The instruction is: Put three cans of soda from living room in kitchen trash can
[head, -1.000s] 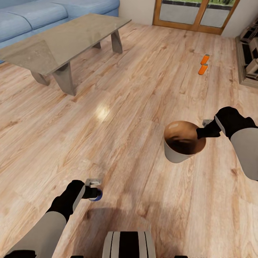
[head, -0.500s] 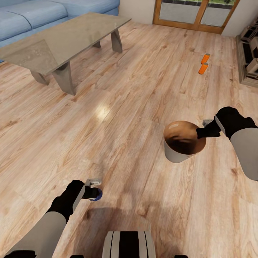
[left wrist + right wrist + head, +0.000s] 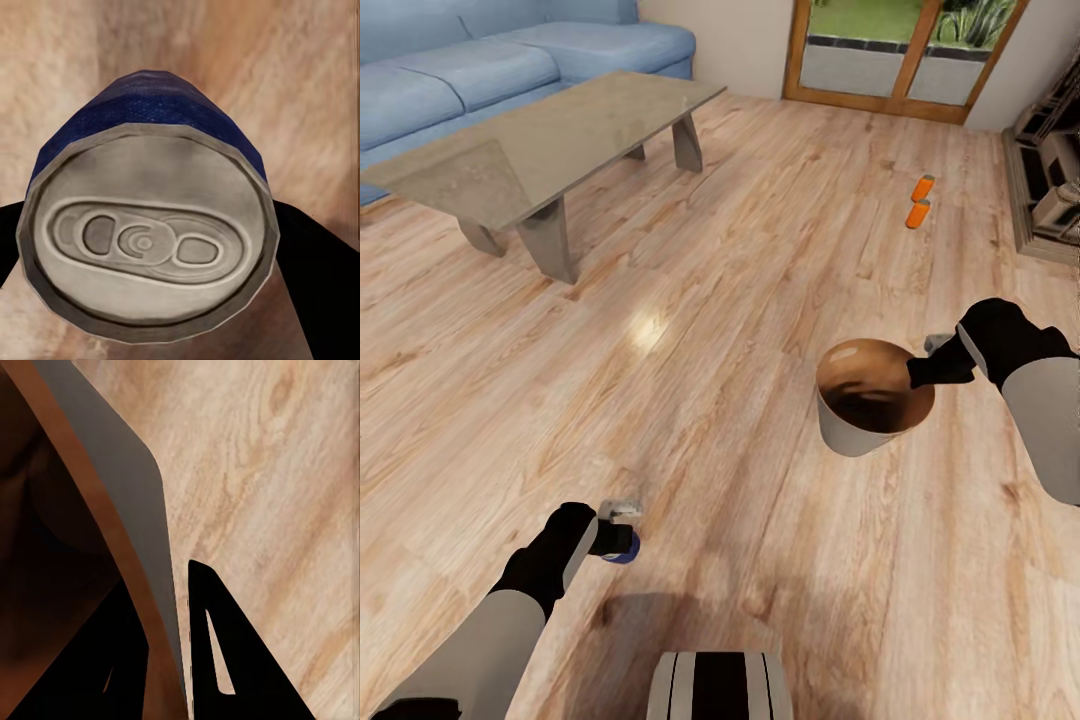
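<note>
We are standing in the living room over the light wood plank floor (image 3: pixel 690 300), carrying something in each arm. Our left pincer (image 3: pixel 622 541) is closing on the blue drink can with the grey metal top (image 3: pixel 622 547), holding it low over the floor; in the left wrist view the same can's grey top with its pull tab (image 3: pixel 146 244) is facing the camera, and the black fingers (image 3: pixel 319 285) are pressing against its sides, so the jaws are standing about a can's width apart.

Our right pincer (image 3: pixel 922 372) is gripping the rim of the small round tapered bin, light grey outside and coppery brown inside (image 3: pixel 852 432). In the right wrist view the bin's thin wall (image 3: pixel 131 525) is passing between the two black fingers (image 3: pixel 232 660), one finger inside the brown hollow and one outside, the jaws narrowed to the thickness of the wall. The bin is hanging clear of the floor as we carry it.

Well beyond the bin, toward the wood-framed glazed doors (image 3: pixel 900 50), two bright orange cans (image 3: pixel 920 201) are on the floor just beside each other. Left of the bin and farther off, the glass-topped coffee bench (image 3: pixel 550 125) is standing before the blue corner sofa (image 3: pixel 480 60).
</note>
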Robot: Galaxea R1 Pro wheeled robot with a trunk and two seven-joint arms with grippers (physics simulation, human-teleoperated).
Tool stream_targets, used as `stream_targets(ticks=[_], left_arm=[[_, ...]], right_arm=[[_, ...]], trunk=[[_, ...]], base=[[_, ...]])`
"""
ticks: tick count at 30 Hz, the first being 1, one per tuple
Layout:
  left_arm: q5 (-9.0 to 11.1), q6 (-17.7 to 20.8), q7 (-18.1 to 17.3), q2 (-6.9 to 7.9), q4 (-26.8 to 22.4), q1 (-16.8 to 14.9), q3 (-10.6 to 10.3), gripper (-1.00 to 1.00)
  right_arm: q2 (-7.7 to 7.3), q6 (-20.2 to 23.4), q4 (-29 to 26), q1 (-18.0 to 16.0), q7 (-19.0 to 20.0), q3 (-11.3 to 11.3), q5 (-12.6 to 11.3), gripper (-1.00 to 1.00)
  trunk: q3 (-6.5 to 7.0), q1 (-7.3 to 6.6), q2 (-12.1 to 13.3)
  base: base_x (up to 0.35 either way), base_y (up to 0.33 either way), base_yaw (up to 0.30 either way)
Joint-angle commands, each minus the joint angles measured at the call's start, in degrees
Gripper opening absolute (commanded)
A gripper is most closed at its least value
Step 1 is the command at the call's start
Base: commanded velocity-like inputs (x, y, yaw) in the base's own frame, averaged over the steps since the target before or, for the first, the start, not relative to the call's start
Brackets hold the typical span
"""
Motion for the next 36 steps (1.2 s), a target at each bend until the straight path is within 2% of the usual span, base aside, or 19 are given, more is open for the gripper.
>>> stream_targets(ticks=[1, 10, 15, 17, 19, 22, 25, 30, 36], left_arm=[[0.0, 0.0, 0.0, 0.00, 0.0, 0.0, 0.0, -1.00], [0.0, 0.5, -0.4, 0.08, 0.0, 0.0, 0.0, -1.00], [0.0, 2.6, -3.3, 0.30, -0.2, 0.0, -0.1, -1.00], [-0.1, 3.3, -5.6, 0.34, -0.2, 0.0, -0.2, -1.00], [-0.1, 4.3, -6.1, 0.32, -0.3, 0.0, -0.2, -1.00], [0.0, 7.8, -6.7, 0.48, -1.3, -0.2, -0.3, -1.00], [-0.1, 9.1, -6.9, 0.61, -3.5, -0.3, -0.3, -1.00], [-0.2, 13.5, -7.1, 0.85, -10.4, -0.5, -0.3, -1.00], [-0.4, 13.5, -7.1, 0.88, -15.1, -0.5, -0.4, -1.00]], right_arm=[[0.01, 0.1, 0.0, 0.0, 0.1, -0.1, -0.6, -1.00], [0.06, 0.1, 0.0, 0.2, 0.2, 0.2, -0.7, -1.00], [0.50, 0.1, 0.1, 0.6, 0.2, 0.2, -1.0, -1.00], [1.50, 0.1, 0.1, 2.4, 0.2, 0.1, -1.3, -1.00], [2.50, 0.1, 0.1, 3.3, 0.2, 0.0, -1.3, -1.00], [4.58, 0.1, 0.1, 5.7, 0.0, -0.2, -1.3, -1.00], [5.55, 0.1, 0.0, 7.0, 0.0, -0.2, -1.2, -1.00], [7.27, 0.1, -0.1, 9.6, -0.2, -0.2, -1.3, -1.00], [8.65, 0.1, -0.5, 11.4, -0.3, -0.2, -1.2, -1.00]], trunk=[[0.23, -0.02, 0.0], [2.22, -0.26, 0.1], [3.33, -0.38, 0.2], [3.78, -0.44, 0.2], [4.22, -0.49, 0.3], [4.76, -1.15, 1.5], [5.30, -1.81, 2.7], [6.19, -2.90, 4.7], [7.27, -4.22, 7.1]], base=[[0.000, 0.000, 0.000], [0.000, 0.000, 0.000], [0.000, 0.000, 0.000], [0.000, 0.000, 0.000], [0.000, 0.000, 0.000], [0.000, 0.000, 0.000], [0.000, 0.000, 0.000], [0.000, 0.000, 0.000], [0.000, 0.000, 0.000]])
